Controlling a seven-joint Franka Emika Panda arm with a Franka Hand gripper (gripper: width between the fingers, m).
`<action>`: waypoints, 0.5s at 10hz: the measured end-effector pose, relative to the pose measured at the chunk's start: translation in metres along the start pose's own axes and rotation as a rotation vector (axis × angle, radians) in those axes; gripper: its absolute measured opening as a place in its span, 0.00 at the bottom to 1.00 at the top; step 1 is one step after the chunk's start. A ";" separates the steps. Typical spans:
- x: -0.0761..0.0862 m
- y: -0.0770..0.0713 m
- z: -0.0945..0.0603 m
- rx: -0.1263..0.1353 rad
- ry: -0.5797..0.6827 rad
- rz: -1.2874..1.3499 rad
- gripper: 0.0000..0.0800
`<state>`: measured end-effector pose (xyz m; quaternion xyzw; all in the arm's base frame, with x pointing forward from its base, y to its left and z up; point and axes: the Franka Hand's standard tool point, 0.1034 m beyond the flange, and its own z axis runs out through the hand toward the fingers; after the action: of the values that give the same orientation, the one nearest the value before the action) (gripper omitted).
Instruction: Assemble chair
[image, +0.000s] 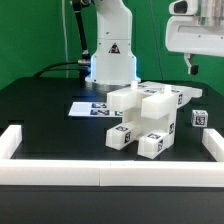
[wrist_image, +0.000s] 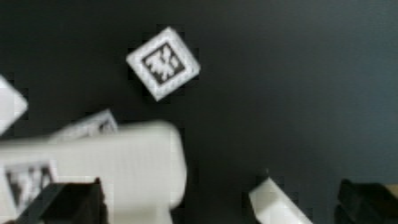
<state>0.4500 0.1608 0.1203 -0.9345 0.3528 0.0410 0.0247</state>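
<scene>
Chair (image: 150, 112): white tagged blocks joined on desk (image: 40, 95), whole only in exterior view.
Hand (image: 192, 68): high, well apart; wrist view shows fingers (wrist_image: 63, 205) spread wide, holding nothing.

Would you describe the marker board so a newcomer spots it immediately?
Start at the robot's base at the back of the table. Just before it lies the marker board. Unlike the blocky chair parts beside it, it is thin and flat.
</scene>
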 end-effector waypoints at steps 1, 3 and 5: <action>0.001 0.000 0.001 0.004 0.005 0.014 0.81; -0.004 -0.001 0.003 0.001 0.004 0.013 0.81; -0.027 0.002 0.016 -0.017 -0.001 -0.008 0.81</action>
<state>0.4273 0.1782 0.1071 -0.9361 0.3485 0.0442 0.0173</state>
